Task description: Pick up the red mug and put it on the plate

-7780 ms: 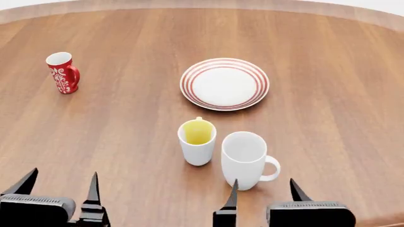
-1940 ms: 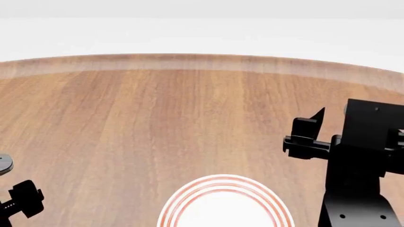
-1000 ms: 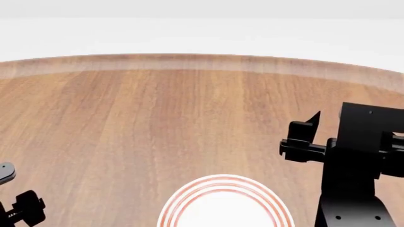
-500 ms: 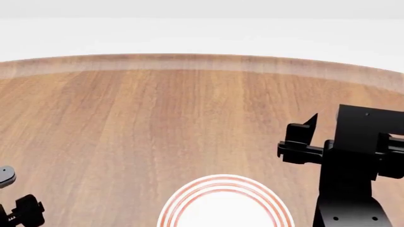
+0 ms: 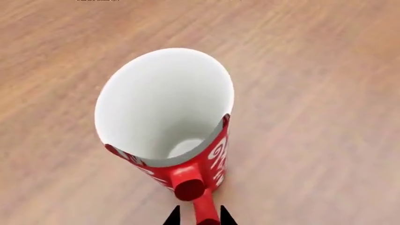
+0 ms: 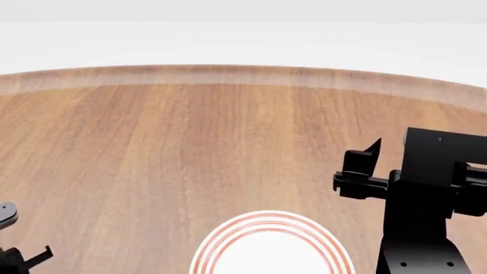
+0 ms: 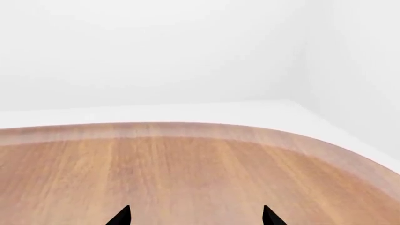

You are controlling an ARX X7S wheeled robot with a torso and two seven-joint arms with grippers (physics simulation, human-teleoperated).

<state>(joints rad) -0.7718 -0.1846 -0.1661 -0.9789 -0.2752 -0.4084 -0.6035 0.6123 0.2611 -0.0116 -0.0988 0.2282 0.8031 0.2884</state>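
We have our left gripper (image 5: 197, 216) at the red mug (image 5: 167, 123), its tips straddling the loop handle (image 5: 195, 196), narrowly spread; whether they pinch it we cannot tell. The mug stands upright on the desk (image 5: 325, 93). The right gripper (image 7: 195, 216) hangs spread, empty. Gripped by so thin a handle, the mug could swing or slip before reaching the plate (image 6: 271, 246)

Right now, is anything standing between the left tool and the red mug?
Nothing visible does. In the left wrist view the left tool has its two tips either side of the loop handle of the red mug, which stands upright on the bare wooden table.
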